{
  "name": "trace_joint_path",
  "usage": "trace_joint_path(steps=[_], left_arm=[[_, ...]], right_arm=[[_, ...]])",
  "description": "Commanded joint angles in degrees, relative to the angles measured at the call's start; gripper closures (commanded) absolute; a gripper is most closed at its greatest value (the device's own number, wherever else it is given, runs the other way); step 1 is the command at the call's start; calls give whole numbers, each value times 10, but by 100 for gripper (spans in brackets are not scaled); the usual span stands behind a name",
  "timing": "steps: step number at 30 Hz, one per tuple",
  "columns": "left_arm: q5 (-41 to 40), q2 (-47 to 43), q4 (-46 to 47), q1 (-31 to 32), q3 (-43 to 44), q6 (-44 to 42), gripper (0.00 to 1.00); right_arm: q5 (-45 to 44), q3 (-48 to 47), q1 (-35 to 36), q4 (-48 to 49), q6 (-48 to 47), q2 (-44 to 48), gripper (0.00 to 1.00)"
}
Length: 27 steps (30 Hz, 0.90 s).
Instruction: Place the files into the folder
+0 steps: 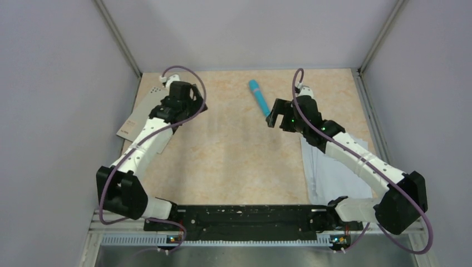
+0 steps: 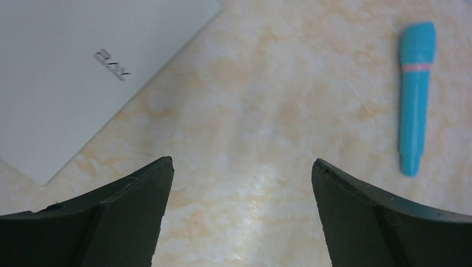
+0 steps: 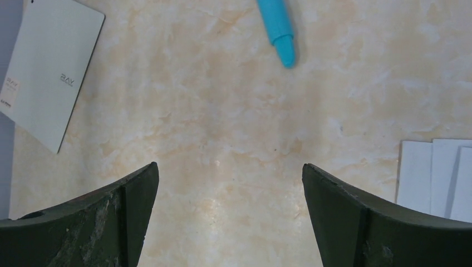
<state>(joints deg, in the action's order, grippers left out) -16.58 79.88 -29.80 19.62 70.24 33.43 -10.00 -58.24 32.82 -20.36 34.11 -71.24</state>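
Observation:
The folder (image 1: 135, 118) lies closed at the table's left edge, grey-beige cover up, partly under my left arm. It also shows in the left wrist view (image 2: 67, 72) and the right wrist view (image 3: 47, 72). The files (image 1: 334, 175), white sheets, lie at the right side under my right arm; their corner shows in the right wrist view (image 3: 437, 178). My left gripper (image 1: 195, 103) (image 2: 242, 164) hovers open and empty over bare table, just right of the folder. My right gripper (image 1: 274, 115) (image 3: 230, 167) is open and empty, left of the files.
A blue pen-like stick (image 1: 259, 97) lies at the back middle, between the grippers; it also shows in the left wrist view (image 2: 414, 94) and the right wrist view (image 3: 277, 28). Grey walls close in the table on the left, back and right.

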Motion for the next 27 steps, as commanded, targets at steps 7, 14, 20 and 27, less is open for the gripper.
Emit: trace_joint_path(steps=[7, 14, 20, 27], left_arm=[[-57, -31, 183, -209, -153, 117, 3], [0, -39, 352, -339, -275, 134, 5], [62, -36, 480, -439, -362, 164, 5], [136, 0, 577, -513, -390, 163, 6]], right_arm=[[128, -20, -2, 69, 7, -61, 1], [149, 6, -2, 72, 6, -53, 1], [163, 6, -2, 72, 3, -60, 1], [177, 6, -1, 78, 8, -79, 1]])
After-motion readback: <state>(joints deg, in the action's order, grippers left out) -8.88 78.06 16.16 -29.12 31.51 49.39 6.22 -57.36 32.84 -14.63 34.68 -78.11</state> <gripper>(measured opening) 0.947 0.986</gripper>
